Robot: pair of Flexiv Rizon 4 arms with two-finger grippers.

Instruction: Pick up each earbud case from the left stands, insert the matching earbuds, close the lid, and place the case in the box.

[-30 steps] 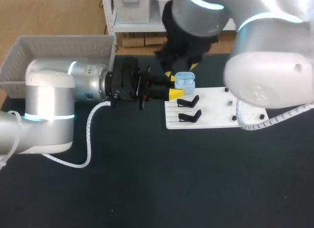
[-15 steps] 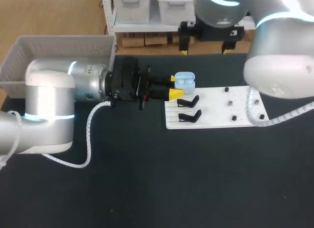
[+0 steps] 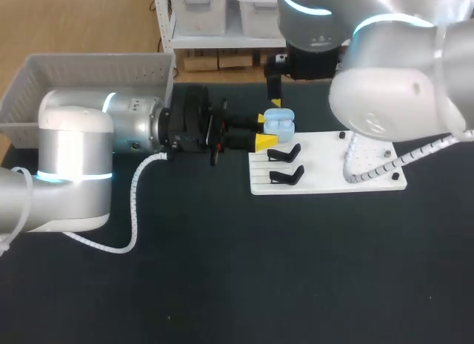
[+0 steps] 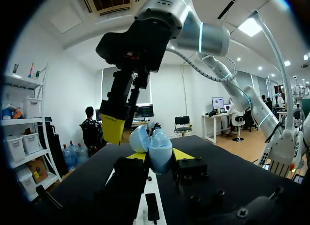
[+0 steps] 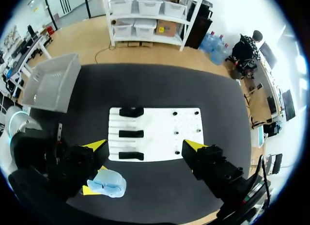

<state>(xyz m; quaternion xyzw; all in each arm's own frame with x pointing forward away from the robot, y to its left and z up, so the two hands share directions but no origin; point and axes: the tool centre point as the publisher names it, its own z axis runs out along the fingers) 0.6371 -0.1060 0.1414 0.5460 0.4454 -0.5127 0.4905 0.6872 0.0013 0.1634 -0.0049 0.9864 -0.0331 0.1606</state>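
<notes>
A light blue earbud case (image 3: 278,123) hangs above the left end of the white stand board (image 3: 333,166), and my left gripper (image 3: 263,130) is shut on it. In the left wrist view the case (image 4: 156,146) sits between the yellow tips with its lid tilted open. My right gripper (image 5: 145,145) stands wide open above the board (image 5: 160,130), holding nothing. One of its yellow fingertips (image 3: 276,102) hangs just behind the case, and the other is hidden by the arm. Black stands (image 3: 286,153) (image 3: 287,175) on the board hold nothing.
The grey box (image 3: 89,60) stands at the table's back left, behind my left arm. Small black pegs (image 3: 346,157) dot the board's right half. Dark bare table stretches in front of the board.
My right gripper let go of the case, opened wide and moved off, then shifted back so one tip hangs just behind it. The left arm and the case kept still.
</notes>
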